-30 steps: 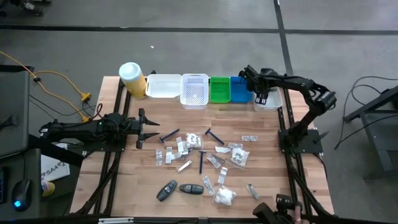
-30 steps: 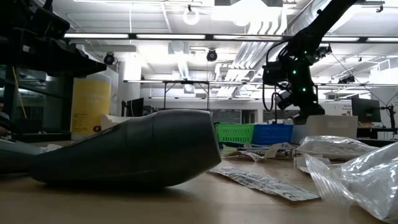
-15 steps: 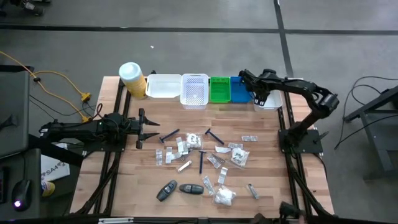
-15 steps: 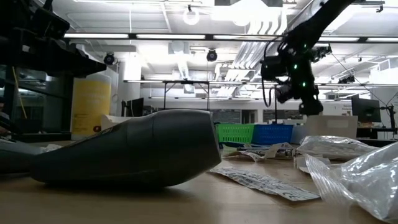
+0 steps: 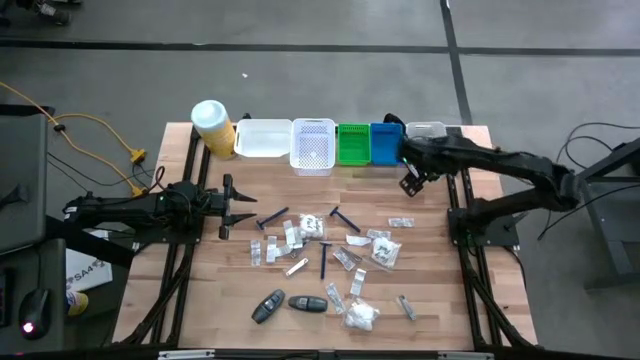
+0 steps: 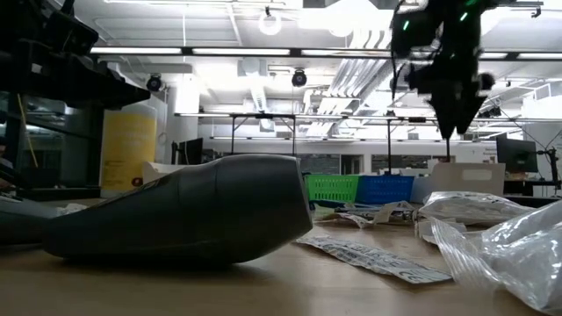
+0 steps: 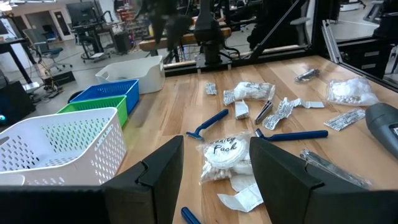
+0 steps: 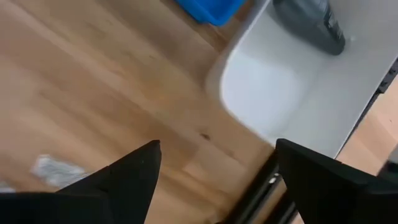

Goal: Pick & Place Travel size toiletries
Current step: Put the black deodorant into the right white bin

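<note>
The travel size toiletries point(image 5: 322, 246) lie scattered over the middle of the table: clear and white sachets point(image 7: 221, 155), dark-blue sticks point(image 7: 291, 134) and small dark items point(image 5: 290, 303). My right gripper point(image 5: 410, 184) hangs open and empty above bare wood just in front of the blue basket point(image 5: 385, 144) and the white bin point(image 8: 292, 87), pointing steeply down. A dark item point(image 8: 309, 23) lies inside that bin. My left gripper point(image 5: 229, 205) waits open and level at the table's left side, facing the scattered items point(image 7: 214, 180).
Along the far edge stand a yellow canister with a white lid point(image 5: 212, 127), a white tray point(image 5: 262, 138), a white lattice basket point(image 5: 313, 146) and a green basket point(image 5: 353, 144). Bare wood lies between the baskets and the scattered items.
My right gripper has left its place over the white bin at the far right, gone toward the table's near edge and up, and rolled about its own axis. It now hangs over bare wood in front of the blue basket.
</note>
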### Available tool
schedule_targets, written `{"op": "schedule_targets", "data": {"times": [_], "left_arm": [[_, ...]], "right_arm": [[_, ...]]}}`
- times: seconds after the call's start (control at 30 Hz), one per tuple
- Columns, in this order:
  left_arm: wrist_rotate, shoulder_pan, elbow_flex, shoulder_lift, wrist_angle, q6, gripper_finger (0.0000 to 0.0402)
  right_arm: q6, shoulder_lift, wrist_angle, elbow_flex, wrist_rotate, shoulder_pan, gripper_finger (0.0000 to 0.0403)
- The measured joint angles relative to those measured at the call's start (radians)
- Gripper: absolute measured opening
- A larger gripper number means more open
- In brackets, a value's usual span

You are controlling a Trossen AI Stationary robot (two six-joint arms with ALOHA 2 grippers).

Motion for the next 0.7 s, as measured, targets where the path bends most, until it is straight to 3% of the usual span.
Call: {"op": "schedule_targets", "data": {"times": [0.3,0.53,0.7], "left_arm": [[-0.004,0.000,0.000,0.000,0.000,0.000,0.0184],[-0.004,0.000,0.000,0.000,0.001,-0.003,0.0184],[-0.002,0.000,0.000,0.000,0.062,-0.145,0.0184]], "right_arm": [[0.503,-0.188,0.004,-0.045,0.114,0.417,0.0309],[0.803,-0.186,0.084,-0.155,0.195,0.743,0.0309],[0.934,-0.160,0.166,-0.203,0.236,0.897,0.0309]]}}
